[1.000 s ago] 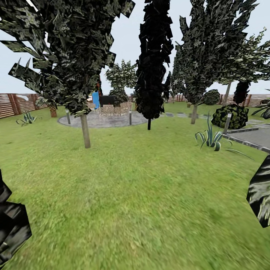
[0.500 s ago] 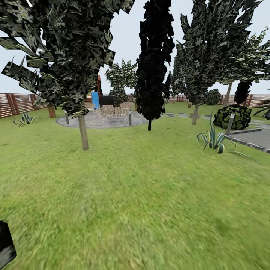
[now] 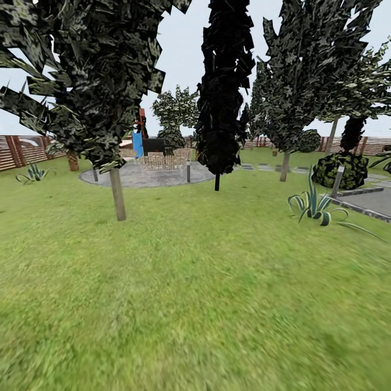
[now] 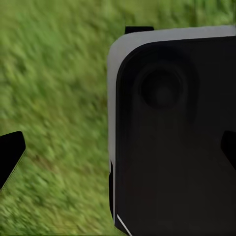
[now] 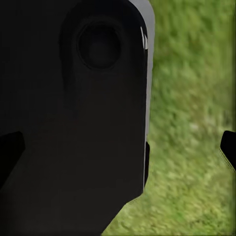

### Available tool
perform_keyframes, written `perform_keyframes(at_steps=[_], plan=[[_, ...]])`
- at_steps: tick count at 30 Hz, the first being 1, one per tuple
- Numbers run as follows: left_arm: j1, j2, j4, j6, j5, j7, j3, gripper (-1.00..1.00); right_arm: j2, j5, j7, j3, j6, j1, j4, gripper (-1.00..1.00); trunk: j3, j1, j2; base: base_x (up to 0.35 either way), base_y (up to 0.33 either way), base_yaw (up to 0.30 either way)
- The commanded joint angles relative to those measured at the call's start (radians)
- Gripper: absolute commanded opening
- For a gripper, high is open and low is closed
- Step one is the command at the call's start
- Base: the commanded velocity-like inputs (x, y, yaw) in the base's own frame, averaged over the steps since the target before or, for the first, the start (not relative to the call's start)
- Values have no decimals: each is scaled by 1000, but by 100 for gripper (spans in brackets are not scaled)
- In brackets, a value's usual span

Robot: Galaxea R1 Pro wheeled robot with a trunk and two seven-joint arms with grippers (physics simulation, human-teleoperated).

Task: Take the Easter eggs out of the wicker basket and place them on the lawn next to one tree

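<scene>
The Easter eggs and the wicker basket are out of view. The lawn [image 3: 206, 282] spreads wide and green ahead of me in the garden. A tree [image 3: 117, 195] with a straight grey-brown trunk stands ahead on the left, and another tree [image 3: 284, 165] stands farther off on the right. In the left wrist view my left gripper [image 4: 118, 152] is open, its dark fingertips [image 4: 10, 155] at the picture's sides over grass and a black part of my own body. My right gripper [image 5: 118, 147] is open the same way, with nothing held.
A dark narrow cypress [image 3: 222, 108] rises mid-view beside a round grey patio [image 3: 146, 175] with furniture. A spiky plant [image 3: 314, 205], a round bush [image 3: 341, 169] and a paved strip [image 3: 374, 201] lie right. A brown slatted fence [image 3: 21, 149] runs behind.
The whole head view has shifted as the camera moved forward. The dark shapes at the lower left and right edges have slid out of the picture.
</scene>
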Motion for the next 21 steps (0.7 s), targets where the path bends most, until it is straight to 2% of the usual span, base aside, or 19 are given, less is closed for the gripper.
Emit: perform_keyframes(at_steps=[1,21], plan=[[1,0,-2,0,0,-1,1,100,-1,0,3,0,1,-1,2,100,-1,1,0,345,0,0],[1,0,-1,1,-1,-1,1,100,1,0,3,0,-2,-1,2,100,-1,1,0,345,0,0]])
